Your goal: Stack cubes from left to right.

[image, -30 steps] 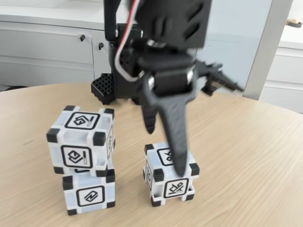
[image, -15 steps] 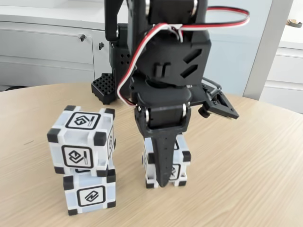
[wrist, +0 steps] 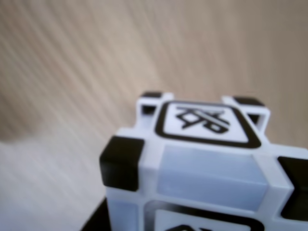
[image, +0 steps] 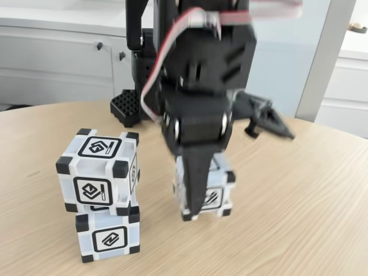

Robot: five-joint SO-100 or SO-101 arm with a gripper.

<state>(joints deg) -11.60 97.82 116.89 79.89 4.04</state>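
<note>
- The round, pale wood surface (image: 299,201) fills the lower part of the fixed view, with white cabinets (image: 57,63) behind it; the wrist view shows its grain as blurred streaks.
- The black arm (image: 198,69) comes down from the top centre of the fixed view, a red and white cable looping across its front, and it is slightly blurred.
- The gripper (image: 198,204) points straight down, its near finger lying across the front face of the third cube (image: 221,192). Its other finger is hidden behind that cube, so the jaws appear closed on it, one on each side.
- The third cube stands right of the stack in the fixed view, apart from it; blur hides whether it touches the surface. The wrist view shows it close up (wrist: 202,159).
- At left, the upper cube (image: 98,171) sits on the lower cube (image: 108,234), turned slightly and overhanging to the left.
</note>
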